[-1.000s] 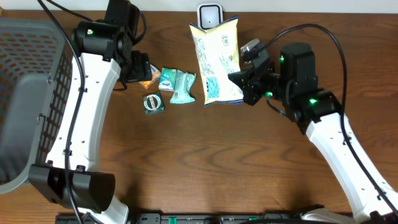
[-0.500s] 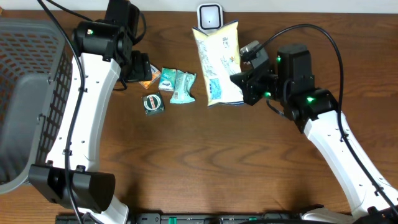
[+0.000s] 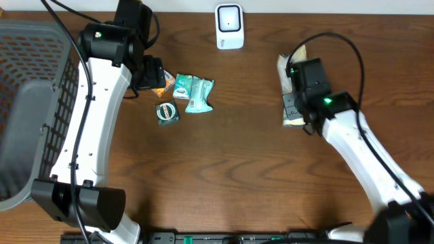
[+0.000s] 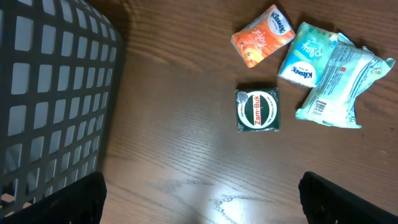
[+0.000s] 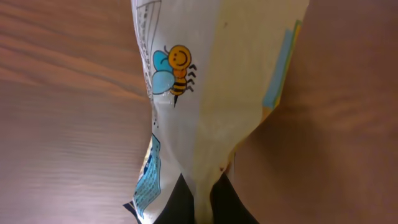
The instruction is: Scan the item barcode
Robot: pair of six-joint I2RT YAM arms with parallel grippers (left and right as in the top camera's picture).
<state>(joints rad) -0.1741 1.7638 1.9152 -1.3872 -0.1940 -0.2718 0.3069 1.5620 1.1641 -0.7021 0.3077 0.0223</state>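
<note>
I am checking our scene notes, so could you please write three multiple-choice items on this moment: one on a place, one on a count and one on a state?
1. Where on the table does the white scanner stand?
A. at the far edge, between the arms
B. at the near edge
C. at the right-hand edge

2. How many small items make up the cluster with the Zam-Buk tin, tin included?
A. two
B. four
C. six

3. How is the right gripper?
A. open
B. shut on the snack bag
C. shut on nothing

Answers:
1 A, the overhead view shows it there.
2 B, the tin, an orange pack and two teal packs.
3 B, it pinches the bag's end.
</note>
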